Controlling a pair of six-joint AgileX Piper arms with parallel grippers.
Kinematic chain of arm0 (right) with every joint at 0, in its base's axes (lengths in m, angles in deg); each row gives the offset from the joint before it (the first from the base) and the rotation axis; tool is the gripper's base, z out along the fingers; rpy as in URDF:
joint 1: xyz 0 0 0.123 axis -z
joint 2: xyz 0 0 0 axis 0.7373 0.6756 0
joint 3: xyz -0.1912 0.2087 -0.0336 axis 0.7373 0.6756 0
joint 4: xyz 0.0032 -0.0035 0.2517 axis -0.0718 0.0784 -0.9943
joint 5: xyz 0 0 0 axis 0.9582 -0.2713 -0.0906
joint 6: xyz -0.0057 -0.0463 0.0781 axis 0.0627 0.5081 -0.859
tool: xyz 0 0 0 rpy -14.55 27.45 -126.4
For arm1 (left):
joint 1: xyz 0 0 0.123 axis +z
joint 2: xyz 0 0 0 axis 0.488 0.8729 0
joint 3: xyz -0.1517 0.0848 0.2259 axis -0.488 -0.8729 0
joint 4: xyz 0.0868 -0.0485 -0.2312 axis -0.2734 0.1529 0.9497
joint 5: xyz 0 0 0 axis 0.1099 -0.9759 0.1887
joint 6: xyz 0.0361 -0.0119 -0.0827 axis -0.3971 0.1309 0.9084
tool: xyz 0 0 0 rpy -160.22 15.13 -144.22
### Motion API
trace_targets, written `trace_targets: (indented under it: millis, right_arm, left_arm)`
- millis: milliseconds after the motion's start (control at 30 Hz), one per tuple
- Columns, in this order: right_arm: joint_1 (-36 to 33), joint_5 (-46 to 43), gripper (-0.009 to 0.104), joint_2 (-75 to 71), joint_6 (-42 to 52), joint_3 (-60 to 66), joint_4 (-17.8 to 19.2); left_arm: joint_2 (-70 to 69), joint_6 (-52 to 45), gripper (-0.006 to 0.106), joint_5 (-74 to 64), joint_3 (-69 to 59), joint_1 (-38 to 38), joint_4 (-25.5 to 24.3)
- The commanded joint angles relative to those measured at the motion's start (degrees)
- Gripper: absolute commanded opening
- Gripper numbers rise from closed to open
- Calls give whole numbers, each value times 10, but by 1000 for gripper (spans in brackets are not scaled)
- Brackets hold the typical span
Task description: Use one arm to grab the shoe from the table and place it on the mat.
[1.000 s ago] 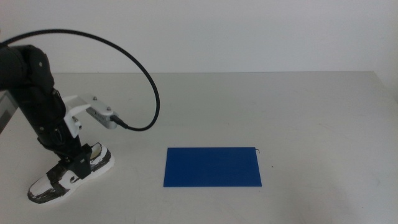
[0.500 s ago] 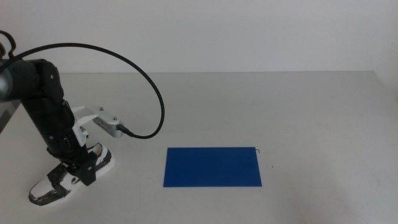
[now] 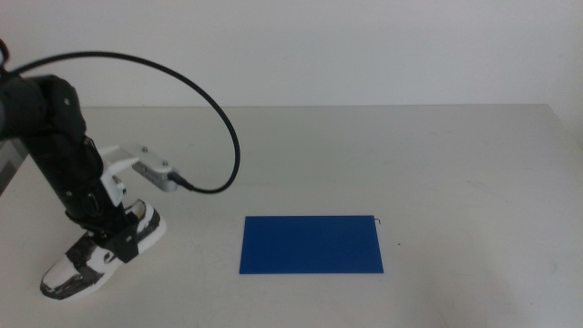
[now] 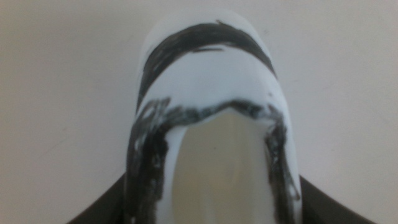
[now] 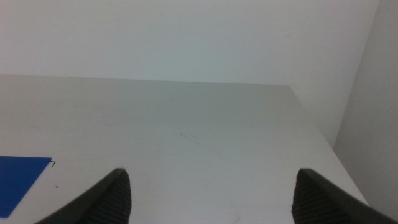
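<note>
The shoe (image 3: 102, 252) is a small white sneaker with black smudgy panels, lying on the table (image 3: 364, 155) at the front left, toe toward the front edge. My left gripper (image 3: 114, 241) comes down on its heel half from the left. In the left wrist view the shoe (image 4: 211, 106) fills the space between the two dark jaws, which press its sides, so the left gripper (image 4: 211, 190) is shut on it. The blue mat (image 3: 311, 244) lies flat to the right of the shoe, apart from it. My right gripper (image 5: 211, 180) is open and empty, out of the middle view.
A thick black cable (image 3: 214, 109) arcs from the left arm over the table to the white box (image 3: 150, 169) on its wrist. A corner of the mat (image 5: 18, 174) shows in the right wrist view. The table's right edge (image 5: 323, 137) is near the right gripper.
The left arm dipped onto the shoe and has now closed its gripper on it. The shoe's heel end has shifted a little back and to the left with the gripper; the toe stays low.
</note>
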Motion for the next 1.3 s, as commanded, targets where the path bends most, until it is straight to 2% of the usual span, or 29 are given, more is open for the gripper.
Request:
trace_targets:
  millis: [0,133,367,733,933,1100,1267]
  right_arm:
    - [3,-45,66,-12,7,-5,5]
    - [3,-45,66,-12,7,-5,5]
    - [3,-45,66,-12,7,-5,5]
    - [3,-45,66,-12,7,-5,5]
    - [3,-45,66,-12,7,-5,5]
    - [3,-45,66,-12,7,-5,5]
    - [3,-45,66,-12,7,-5,5]
  left_arm:
    - [-47,20,3,-14,11,-4,12]
    - [-60,52,3,-25,11,-9,12]
    - [-64,163,3,-27,39,-91,-52]
    - [-10,242,-1,-77,158,-204,-39]
    - [45,246,-1,-102,249,-266,-40]
    - [94,247,-1,-126,317,-301,-12]
    - [137,257,-1,-143,379,-330,-9]
